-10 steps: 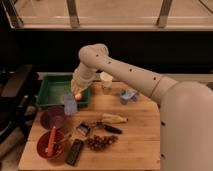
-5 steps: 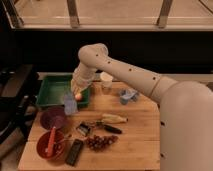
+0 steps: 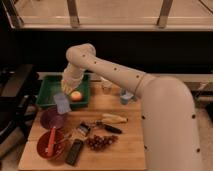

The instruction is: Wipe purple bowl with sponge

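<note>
The purple bowl sits on the left of the wooden table, in front of the green tray. My gripper hangs well above the bowl's far rim, at the tray's front edge, and is shut on the sponge. The sponge is a small light blue-grey block that hangs down from the gripper, over the bowl. The arm reaches in from the right and bends down over the tray.
A green tray at the back left holds an orange-yellow fruit. A red bowl with utensils stands at the front left. A banana, grapes, a black object, a lumpy blue-grey object and a cup lie on the table.
The gripper with the sponge has shifted a little left and down, from over the tray's front toward the purple bowl.
</note>
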Robot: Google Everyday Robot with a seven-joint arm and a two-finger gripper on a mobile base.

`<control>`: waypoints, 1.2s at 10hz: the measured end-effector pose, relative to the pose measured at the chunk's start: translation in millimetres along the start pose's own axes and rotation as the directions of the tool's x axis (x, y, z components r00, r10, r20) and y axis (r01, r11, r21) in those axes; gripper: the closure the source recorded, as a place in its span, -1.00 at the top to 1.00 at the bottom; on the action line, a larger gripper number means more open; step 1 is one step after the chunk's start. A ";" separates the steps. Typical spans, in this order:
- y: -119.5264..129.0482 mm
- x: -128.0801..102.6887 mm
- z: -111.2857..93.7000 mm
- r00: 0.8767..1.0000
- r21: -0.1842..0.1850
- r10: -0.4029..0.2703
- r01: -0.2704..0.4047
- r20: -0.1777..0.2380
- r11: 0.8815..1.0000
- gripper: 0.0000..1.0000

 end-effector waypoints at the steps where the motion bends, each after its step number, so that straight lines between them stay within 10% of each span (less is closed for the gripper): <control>1: -9.3 -3.5 9.1 1.000 0.002 -0.026 0.026 0.006 1.000 -1.00; 12: -2.9 -24.5 82.8 0.990 0.049 -0.064 0.058 0.124 0.997 -1.00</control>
